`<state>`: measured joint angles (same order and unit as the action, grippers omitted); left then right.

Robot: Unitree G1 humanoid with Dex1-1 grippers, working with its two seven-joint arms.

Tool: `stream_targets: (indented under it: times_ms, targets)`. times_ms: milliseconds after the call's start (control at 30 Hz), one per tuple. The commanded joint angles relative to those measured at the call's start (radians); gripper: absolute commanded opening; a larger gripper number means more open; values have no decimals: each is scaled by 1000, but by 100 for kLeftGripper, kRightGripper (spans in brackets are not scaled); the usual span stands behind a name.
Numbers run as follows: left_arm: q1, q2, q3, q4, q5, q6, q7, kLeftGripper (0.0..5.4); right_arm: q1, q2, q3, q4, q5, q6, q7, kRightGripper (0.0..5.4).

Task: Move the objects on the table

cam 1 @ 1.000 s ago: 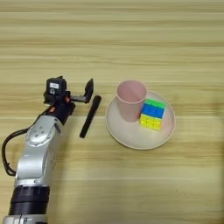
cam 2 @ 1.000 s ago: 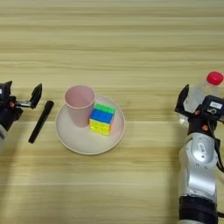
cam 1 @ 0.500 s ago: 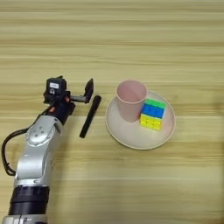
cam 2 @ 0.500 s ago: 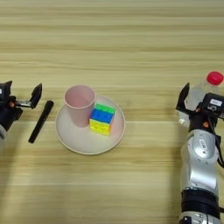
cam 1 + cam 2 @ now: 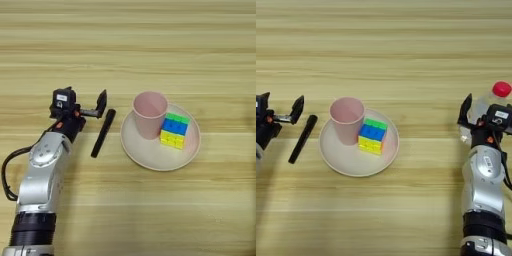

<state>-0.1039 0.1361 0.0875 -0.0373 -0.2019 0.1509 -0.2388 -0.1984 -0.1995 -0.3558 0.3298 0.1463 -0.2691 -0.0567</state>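
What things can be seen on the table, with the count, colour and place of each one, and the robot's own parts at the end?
plate: one, beige, right of the table's middle.
cup: one, pink, upright on the plate's left part.
puzzle cube: one, multicoloured, on the plate, right of the cup.
marker pen: one, black, lying on the table left of the plate.
bottle: one, clear with a red cap, at the far right, partly behind the right gripper.
table: one, light wood, under everything.
left gripper: one, black, open, just left of the marker pen.
right gripper: one, black, at the bottle.
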Motion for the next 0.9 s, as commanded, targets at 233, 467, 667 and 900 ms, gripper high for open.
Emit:
stream_targets:
  times_ms: [233,467,667,900]
  targets:
    - [-10,9,4,-4,1,-3,-4,540,-17,-8,3,2,5,-4,6,367]
    - [-2,5,-3,-33,0,4,-5,540,-12,-14,5,-6,-9,-4,-4,330]
    - [3,4,-6,-59,-7,1,-14,540,-7,-13,25,-67,-28,11,-5,326]
    - [14,5,-29,-94,-2,-2,-27,540,-2,-25,43,-175,-46,59,0,325]
